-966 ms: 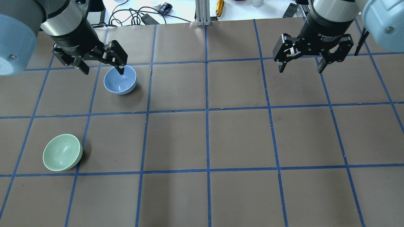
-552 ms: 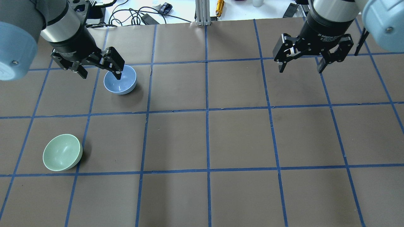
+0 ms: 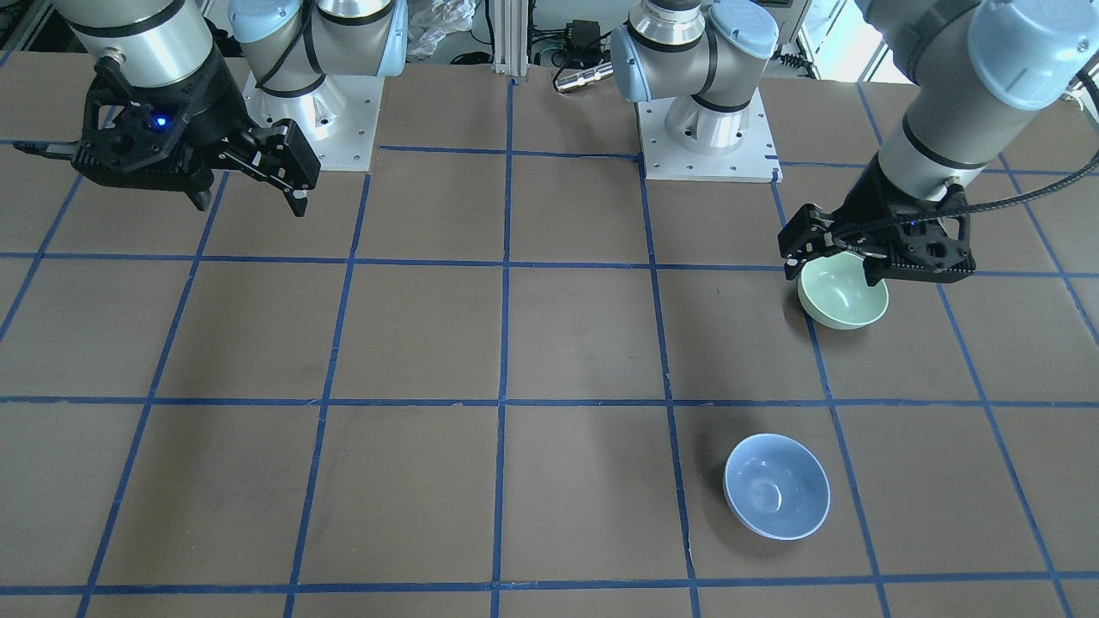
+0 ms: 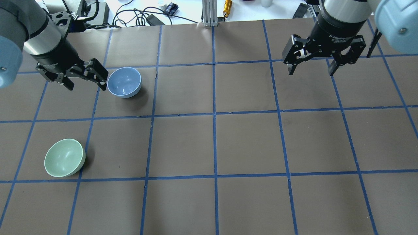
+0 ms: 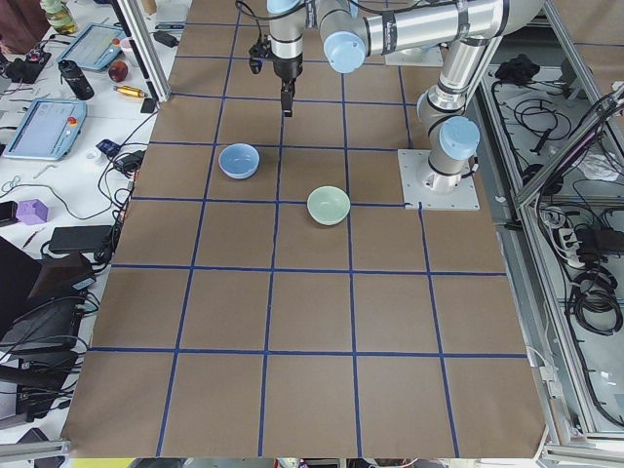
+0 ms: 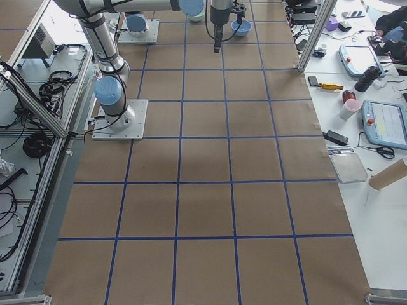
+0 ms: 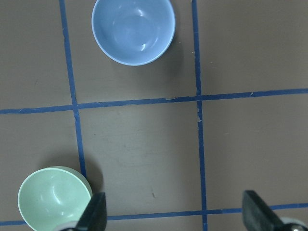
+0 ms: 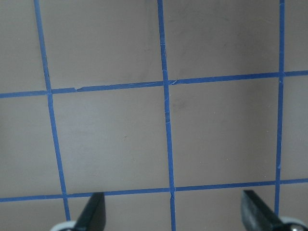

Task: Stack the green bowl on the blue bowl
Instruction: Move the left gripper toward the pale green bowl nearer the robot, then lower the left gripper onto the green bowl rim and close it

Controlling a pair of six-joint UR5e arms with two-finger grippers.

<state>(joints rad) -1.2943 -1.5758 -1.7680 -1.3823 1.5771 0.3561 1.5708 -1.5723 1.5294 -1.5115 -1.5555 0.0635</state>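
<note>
The green bowl (image 4: 64, 157) sits upright near the table's left front; it also shows in the front view (image 3: 846, 302) and at the lower left of the left wrist view (image 7: 53, 199). The blue bowl (image 4: 124, 82) sits upright one square farther out, empty (image 3: 775, 486) (image 7: 133, 30). My left gripper (image 4: 86, 86) is open and empty, raised above the table between the two bowls (image 3: 833, 275) (image 7: 174, 214). One of its fingers (image 7: 94, 214) is close beside the green bowl in the wrist view. My right gripper (image 4: 311, 72) is open and empty, high over the right side (image 3: 251, 206) (image 8: 173, 214).
The table (image 4: 248, 143) is brown paper with a blue tape grid. Cables and tools (image 4: 143, 16) lie beyond its far edge. The two arm bases (image 3: 708, 137) stand at the robot's side of the table.
My left gripper has moved left and down, off the blue bowl and toward the green bowl. It stays open. The bowls and the right arm have not moved.
</note>
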